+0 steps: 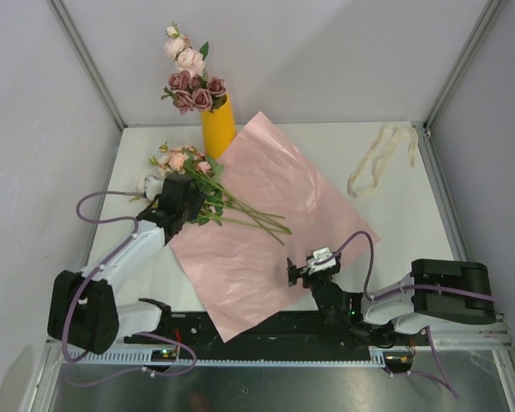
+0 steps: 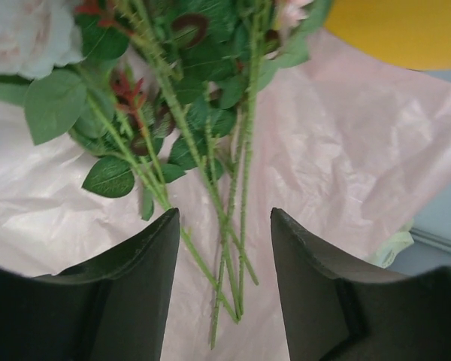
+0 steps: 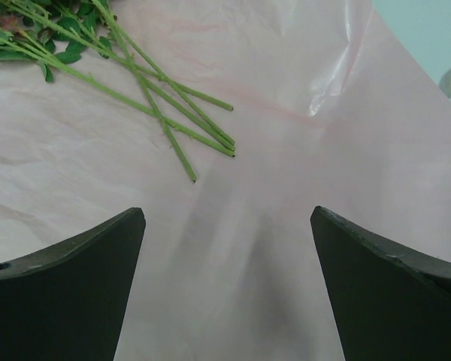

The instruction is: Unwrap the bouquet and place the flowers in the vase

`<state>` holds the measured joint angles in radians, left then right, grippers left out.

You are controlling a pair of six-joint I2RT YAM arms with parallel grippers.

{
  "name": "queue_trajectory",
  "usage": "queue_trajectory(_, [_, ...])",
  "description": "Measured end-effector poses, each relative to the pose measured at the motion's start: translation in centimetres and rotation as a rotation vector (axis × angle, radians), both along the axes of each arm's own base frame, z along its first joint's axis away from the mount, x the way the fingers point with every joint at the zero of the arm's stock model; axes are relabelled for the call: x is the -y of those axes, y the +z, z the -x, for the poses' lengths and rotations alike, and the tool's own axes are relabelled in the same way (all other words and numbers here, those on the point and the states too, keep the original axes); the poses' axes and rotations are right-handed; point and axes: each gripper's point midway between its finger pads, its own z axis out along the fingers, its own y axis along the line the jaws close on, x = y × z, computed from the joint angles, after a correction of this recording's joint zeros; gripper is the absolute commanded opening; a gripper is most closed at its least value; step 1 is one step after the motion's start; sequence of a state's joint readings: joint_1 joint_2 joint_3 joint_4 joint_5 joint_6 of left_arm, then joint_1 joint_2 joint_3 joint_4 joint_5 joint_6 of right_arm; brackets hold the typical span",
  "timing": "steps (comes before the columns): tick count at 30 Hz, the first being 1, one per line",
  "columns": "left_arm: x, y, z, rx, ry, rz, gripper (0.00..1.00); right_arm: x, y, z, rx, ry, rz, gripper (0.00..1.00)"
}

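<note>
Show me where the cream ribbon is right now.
In the top view the cream ribbon lies on the table at its far right corner, just right of the pink paper sheet.

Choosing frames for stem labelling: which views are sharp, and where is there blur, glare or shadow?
Top view: evenly lit, sharp, no glare on the pink paper. Left wrist: stems crisp, white rose soft and washed out. Right wrist: stems crisp, soft grey shadow low on the paper.

You've got a pink paper sheet spread mid-table, and a cream ribbon lying loose at two o'clock.
</note>
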<state>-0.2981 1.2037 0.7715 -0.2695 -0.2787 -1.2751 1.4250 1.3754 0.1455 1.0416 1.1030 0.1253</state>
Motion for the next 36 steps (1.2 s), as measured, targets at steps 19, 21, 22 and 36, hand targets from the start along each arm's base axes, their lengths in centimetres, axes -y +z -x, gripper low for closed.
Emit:
queue_trajectory(19, [2.6,-10.5,1.2,-0.298,0.222,0.165,0.47,-0.6,0.2,-0.3,0.044,0.008,0.020,0.99])
queue_trajectory(21, [2.9,-10.7,1.3,-0.303,0.233,0.177,0.47,-0.7,0.2,-0.3,0.048,0.008,0.019,0.99])
queue_trajectory(22, [3.0,-10.7,1.3,-0.306,0.236,0.181,0.47,-0.7,0.2,-0.3,0.050,0.009,0.023,0.99])
queue_trajectory(36, [4.6,-10.7,0.3,-0.330,0.256,0.196,0.45,-0.7,0.3,-0.4,0.064,0.010,0.037,0.99])
